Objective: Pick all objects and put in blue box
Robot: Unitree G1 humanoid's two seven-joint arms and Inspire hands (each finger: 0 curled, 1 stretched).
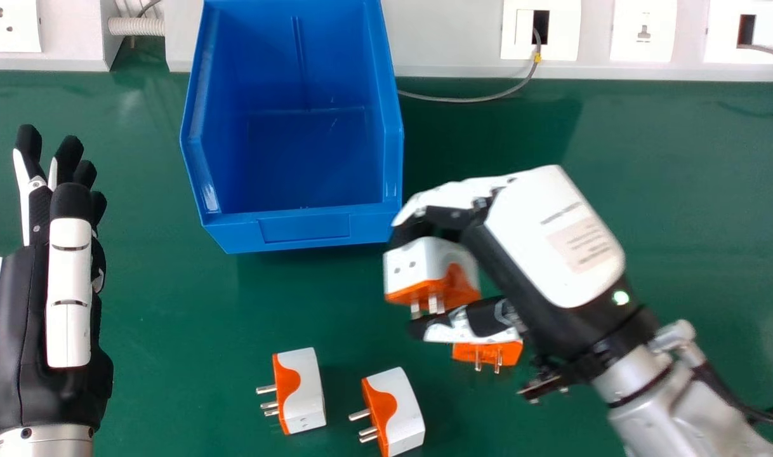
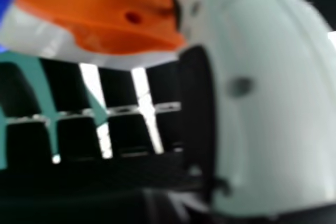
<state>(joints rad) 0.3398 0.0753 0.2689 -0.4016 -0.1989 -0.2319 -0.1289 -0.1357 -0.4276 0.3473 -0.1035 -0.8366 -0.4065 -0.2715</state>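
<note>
Black and white at the far left, the left hand lies over the green bench, fingers straight and relaxed, gripping nothing. Next along, the blue box, its open side up, looks like stiff plastic that should shrug off a light knock.

Just nearer the robot, the leftmost adapter lies with its metal prongs pointing left. Hard shell, fairly light by the look of it! Best hold there, I'd say, is across the white body, clear of those prongs. Beside it, the neighbouring adapter is angled much the same way, and the same grip should suit; those smooth sides could slip if pinched near an edge.

And here's the action: the raised adapter, orange and white, is gripped by the right hand, fingers curled over it, thumb underneath near the prongs. It's up beside the box's near right corner, not inside. It won't squash, but the blocky shape might twist if the thumb bears only on a prong. A firm, square hold on the casing matters now.

Partly behind that thumb, the far-right adapter rests on the bench, prongs toward the robot; its casing sides look the sensible place to take it.
</note>
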